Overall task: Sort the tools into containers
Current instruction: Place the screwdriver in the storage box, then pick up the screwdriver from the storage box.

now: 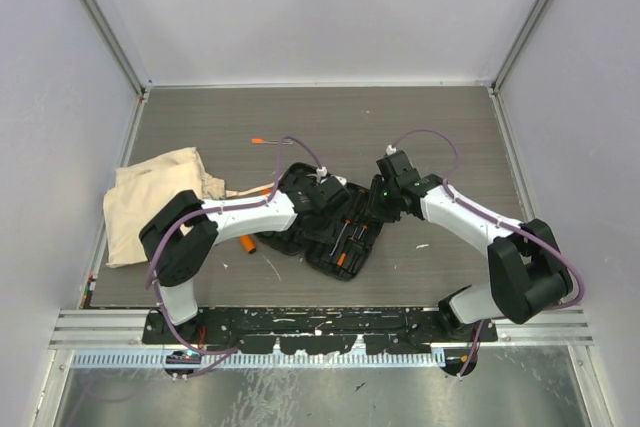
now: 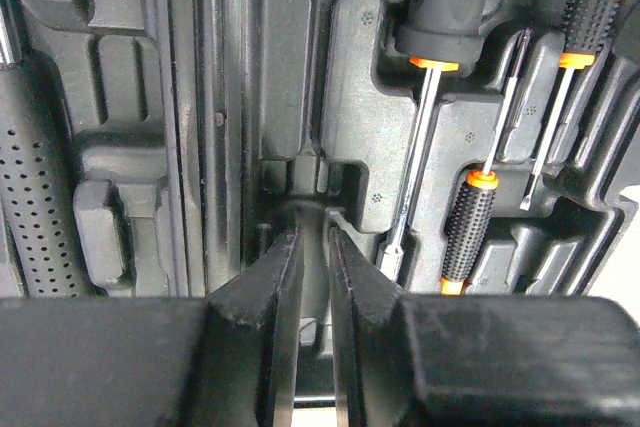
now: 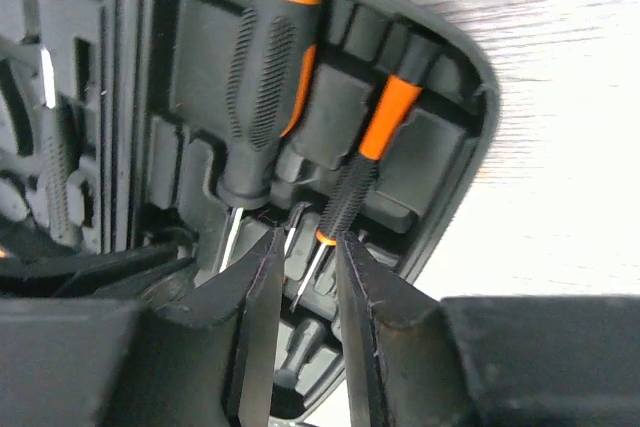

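— Where's the thin driver (image 3: pixel 385 117)?
— Seated in the tool case (image 3: pixel 450 187), near its rounded rim. The right fingers (image 3: pixel 255 297) stand spread astride its tip; the left fingers (image 2: pixel 280 307) are nearly closed, empty, beside the hinge.
— Handling?
— Probably light, stiff, with a slick shaft; take the knurled grip. Slot walls crowd it; open table (image 3: pixel 560 97) lies beyond the rim.

Soft even light, blurred close foregrounds

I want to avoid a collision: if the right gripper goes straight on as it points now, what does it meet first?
Probably the slim orange-and-black screwdriver, whose end sits just ahead of the right gripper, in the tool case. Depth is unclear.
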